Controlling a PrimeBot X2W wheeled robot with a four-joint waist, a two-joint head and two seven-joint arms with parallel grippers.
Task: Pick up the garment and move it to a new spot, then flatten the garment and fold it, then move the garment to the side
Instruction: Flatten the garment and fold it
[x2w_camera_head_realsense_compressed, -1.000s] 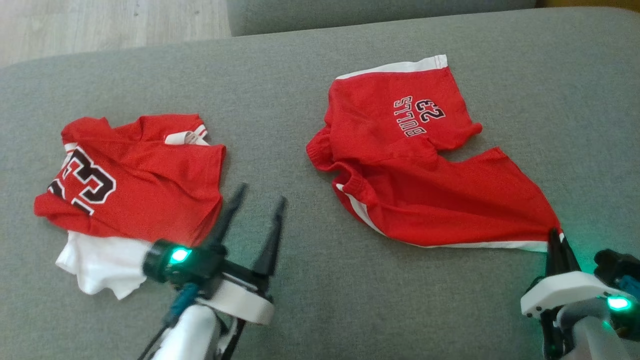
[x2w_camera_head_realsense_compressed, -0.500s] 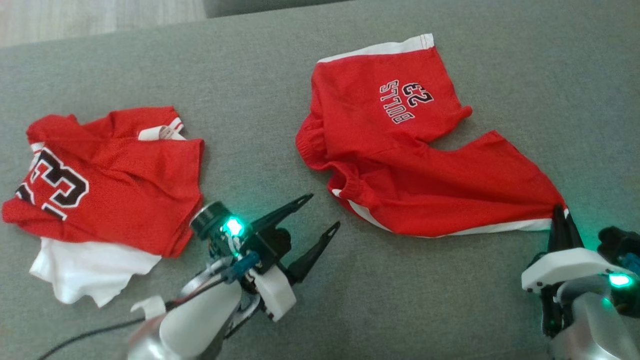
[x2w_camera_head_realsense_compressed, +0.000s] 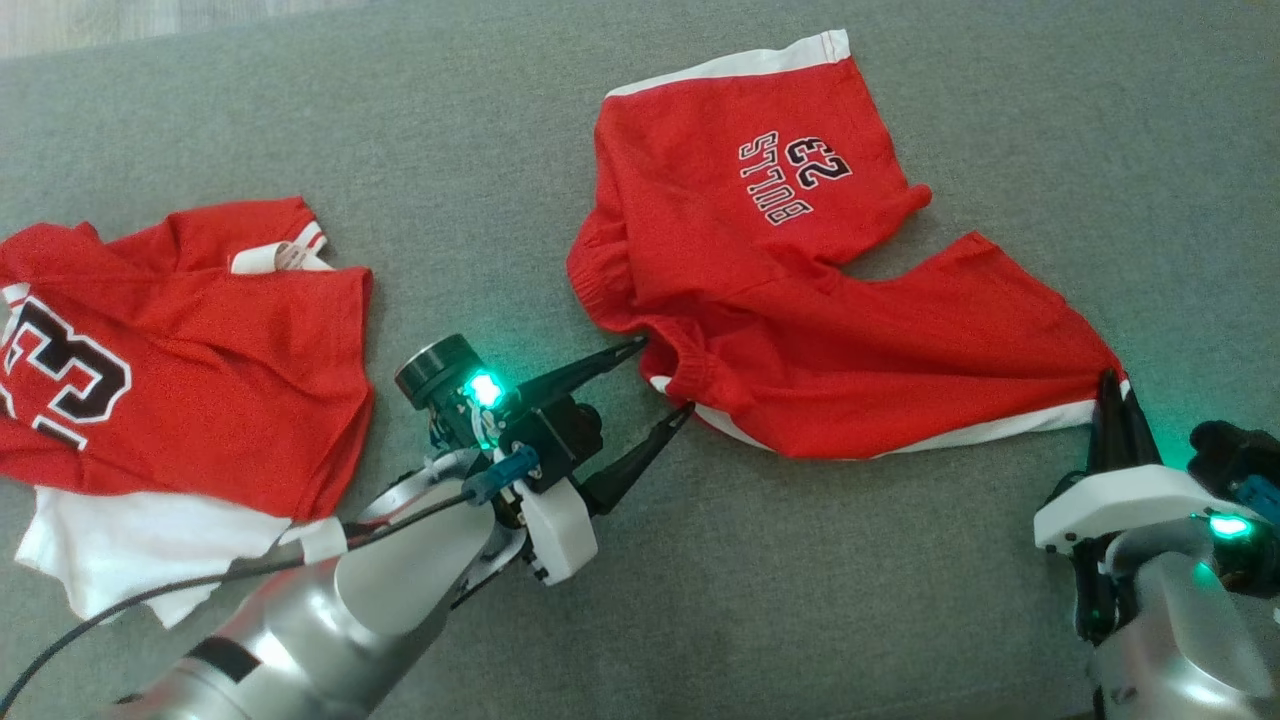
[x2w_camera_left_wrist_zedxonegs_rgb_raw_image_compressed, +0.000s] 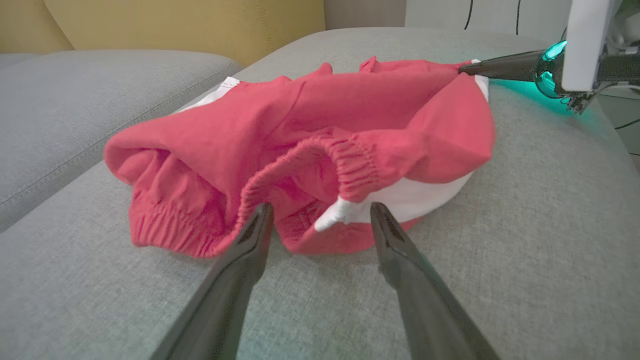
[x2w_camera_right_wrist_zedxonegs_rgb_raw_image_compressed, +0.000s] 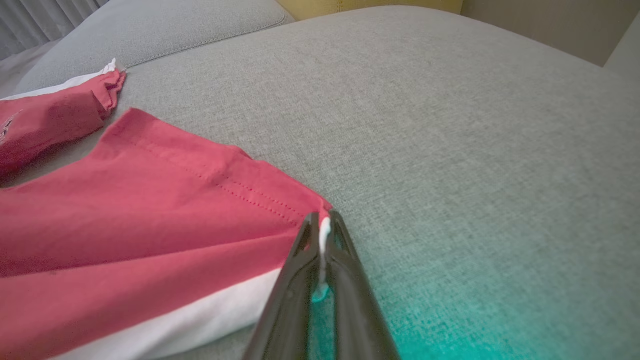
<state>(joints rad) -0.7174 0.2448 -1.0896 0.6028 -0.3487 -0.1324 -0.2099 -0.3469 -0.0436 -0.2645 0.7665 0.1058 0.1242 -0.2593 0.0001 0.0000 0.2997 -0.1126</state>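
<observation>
your red shorts (x2w_camera_head_realsense_compressed: 800, 330) lie on the grey sofa cushion (x2w_camera_head_realsense_compressed: 800, 600), right of centre in the head view, rumpled rather than flat. one leg points up that view and carries the "bulls 23" print (x2w_camera_head_realsense_compressed: 790, 175), with a white band along its far hem. the other leg stretches out toward your right side, and a white stripe (x2w_camera_head_realsense_compressed: 1000, 427) runs along its near edge.

your right gripper (x2w_camera_head_realsense_compressed: 1115, 388) is pinched fully closed on the outer corner of that stretched leg's hem. in the right wrist view you can see a sliver of white cloth squeezed between the two dark fingers, and the red fabric fans away from the pinch in long folds. you cannot tell whether the pinched corner rests on the cushion or is held just off it.

your left gripper (x2w_camera_head_realsense_compressed: 664, 377) stands wide open with nothing in it. it lies low over the cushion and points at the gathered elastic waistband (x2w_camera_left_wrist_zedxonegs_rgb_raw_image_compressed: 350, 160). in the left wrist view the two tips sit right at the waistband's near edge, one on either side of the small white end of the side stripe. the pictures do not settle whether the tips touch the cloth.

on your left, well apart from the shorts on the same cushion, a red jersey (x2w_camera_head_realsense_compressed: 180, 400) with a large black-and-white number lies over a white garment (x2w_camera_head_realsense_compressed: 120, 560). in the left wrist view a yellow cushion (x2w_camera_left_wrist_zedxonegs_rgb_raw_image_compressed: 175, 20) stands behind the grey ones.
</observation>
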